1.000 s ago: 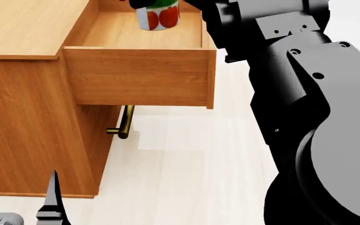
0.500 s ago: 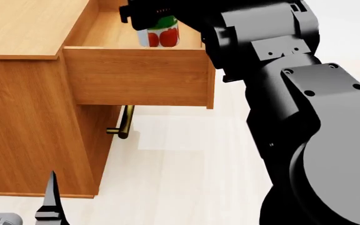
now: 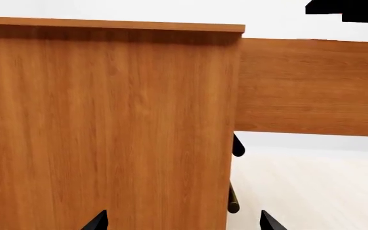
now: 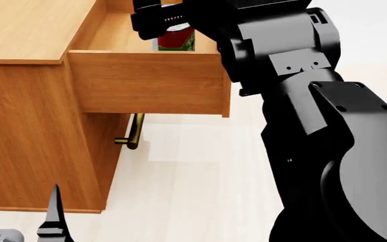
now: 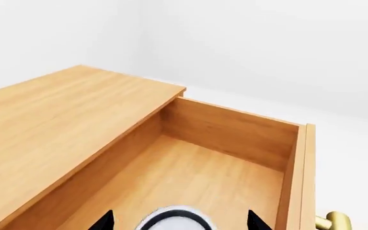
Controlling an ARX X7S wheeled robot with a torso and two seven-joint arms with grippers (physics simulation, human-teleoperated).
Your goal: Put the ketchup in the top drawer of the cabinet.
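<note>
The ketchup (image 4: 178, 40), a red-labelled tin, stands inside the open top drawer (image 4: 146, 83), its lower part hidden behind the drawer front. My right gripper (image 4: 173, 27) is open just above it. In the right wrist view the can's silver top (image 5: 174, 221) sits between the two fingertips (image 5: 105, 223), over the drawer's wooden inside (image 5: 235, 136). The cabinet (image 4: 32, 136) stands at the left. My left gripper (image 4: 17, 209) is open and empty, low beside the cabinet's side (image 3: 107, 124), and also shows in the left wrist view (image 3: 182, 223).
The lower drawer's brass handle (image 4: 134, 132) sticks out below the open drawer and also shows in the left wrist view (image 3: 233, 203). The top drawer's brass handle (image 5: 334, 223) is at its front. My right arm (image 4: 328, 151) fills the right side. The floor (image 4: 193, 191) is pale.
My right gripper has come down with the ketchup, from above the drawer to inside it. The left gripper has not moved.
</note>
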